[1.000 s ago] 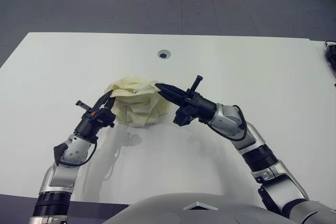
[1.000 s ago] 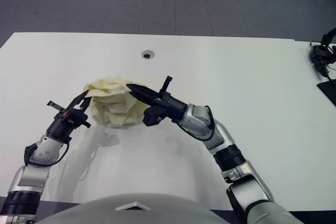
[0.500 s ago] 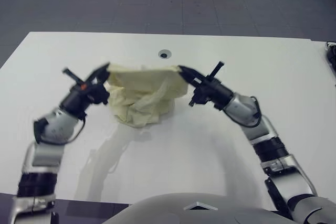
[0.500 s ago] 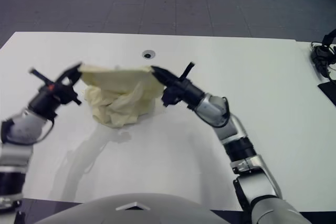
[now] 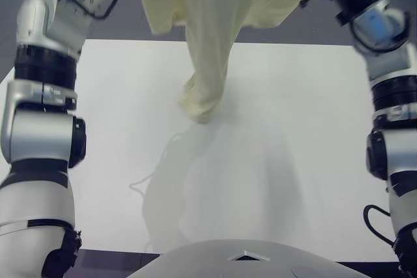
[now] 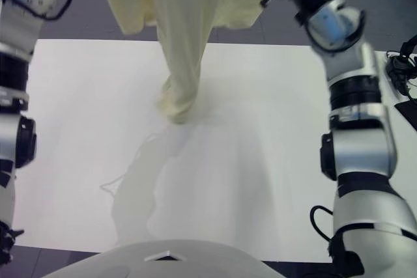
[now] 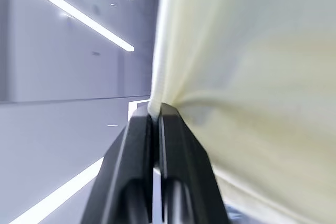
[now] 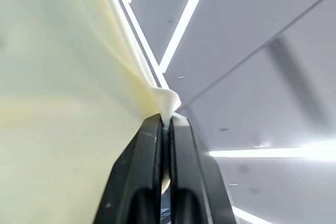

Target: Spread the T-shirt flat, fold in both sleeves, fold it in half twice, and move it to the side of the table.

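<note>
left eye view: shirt (image 5: 208, 43) hung high over the table (image 5: 313, 161), likely to let it fall open; left gripper (image 7: 155, 109) and right gripper (image 8: 167, 121) each pinched its top edge.

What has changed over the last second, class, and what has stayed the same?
Both arms rose. The left gripper and right gripper, which were at the crumpled T-shirt lying on the table, pulled apart and lifted it high. It now hangs between them, and only its lower end seems to touch the table. Both grippers stay shut on the fabric.
</note>
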You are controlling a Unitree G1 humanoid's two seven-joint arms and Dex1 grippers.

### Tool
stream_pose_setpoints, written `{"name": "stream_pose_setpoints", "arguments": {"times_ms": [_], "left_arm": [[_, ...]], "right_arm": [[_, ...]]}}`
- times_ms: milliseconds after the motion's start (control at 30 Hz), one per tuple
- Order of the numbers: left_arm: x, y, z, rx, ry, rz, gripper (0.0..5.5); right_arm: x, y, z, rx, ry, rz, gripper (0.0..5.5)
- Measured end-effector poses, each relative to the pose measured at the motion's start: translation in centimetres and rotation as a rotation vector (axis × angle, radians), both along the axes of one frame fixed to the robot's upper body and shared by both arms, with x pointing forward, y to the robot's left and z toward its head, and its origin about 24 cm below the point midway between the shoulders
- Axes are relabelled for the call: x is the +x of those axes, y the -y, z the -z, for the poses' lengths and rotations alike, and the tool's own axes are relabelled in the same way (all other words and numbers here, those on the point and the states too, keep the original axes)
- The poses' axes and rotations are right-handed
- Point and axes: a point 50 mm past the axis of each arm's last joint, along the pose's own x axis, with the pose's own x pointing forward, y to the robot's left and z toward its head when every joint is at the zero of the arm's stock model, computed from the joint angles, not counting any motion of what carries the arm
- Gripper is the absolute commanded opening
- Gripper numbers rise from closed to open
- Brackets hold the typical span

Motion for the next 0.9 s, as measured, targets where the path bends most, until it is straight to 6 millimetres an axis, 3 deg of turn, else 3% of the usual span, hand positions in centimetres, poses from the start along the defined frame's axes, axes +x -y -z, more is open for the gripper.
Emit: {"name": "stream_pose_setpoints", "arguments": {"times_ms": [67, 133, 233, 333, 433, 500, 600, 667, 700, 767, 833, 900], "left_arm": [[-0.1, 0.5, -1.1, 0.070, 0.082, -0.014, 0.03], [0.1, 0.7, -0.5, 0.143, 0.107, -0.021, 0.03], [-0.1, 0.4, 1.6, 0.253, 0.110, -0.015, 0.03], [-1.0, -0.2, 4.6, 0.333, 0.057, 0.021, 0.03], [-3.2, -0.4, 10.2, 0.412, -0.094, 0.116, 0.03], [-5.5, -0.3, 15.2, 0.433, -0.250, 0.198, 0.03], [-10.7, 0.1, 22.5, 0.419, -0.518, 0.335, 0.03], [-15.2, 0.4, 25.9, 0.391, -0.701, 0.418, 0.03], [-17.3, 0.5, 26.9, 0.382, -0.778, 0.454, 0.03], [-20.5, 0.5, 26.8, 0.383, -0.877, 0.501, 0.03], [-21.8, 0.1, 25.0, 0.394, -0.894, 0.498, 0.03], [-22.9, 0.0, 24.3, 0.408, -0.932, 0.495, 0.03]], "right_arm": [[-0.5, 0.5, -1.4, -0.008, 0.056, 0.006, 0.00], [-0.7, 0.8, -1.2, -0.026, 0.059, 0.011, 0.00], [-1.0, 1.0, 0.3, -0.070, 0.035, -0.008, 0.00], [-1.7, 1.2, 3.2, -0.127, -0.051, -0.046, 0.00], [-3.3, 0.8, 8.2, -0.196, -0.213, -0.141, 0.00], [-5.2, 0.4, 12.9, -0.236, -0.390, -0.223, 0.00], [-9.6, 0.1, 19.5, -0.259, -0.722, -0.359, 0.00], [-13.1, 0.3, 22.2, -0.262, -0.956, -0.445, 0.00], [-14.6, 0.5, 22.7, -0.263, -1.058, -0.488, 0.00], [-16.5, 0.4, 21.8, -0.261, -1.188, -0.579, 0.00], [-17.5, -0.5, 19.6, -0.258, -1.229, -0.690, 0.00], [-19.1, -1.5, 19.0, -0.278, -1.304, -0.785, 0.00]]}}
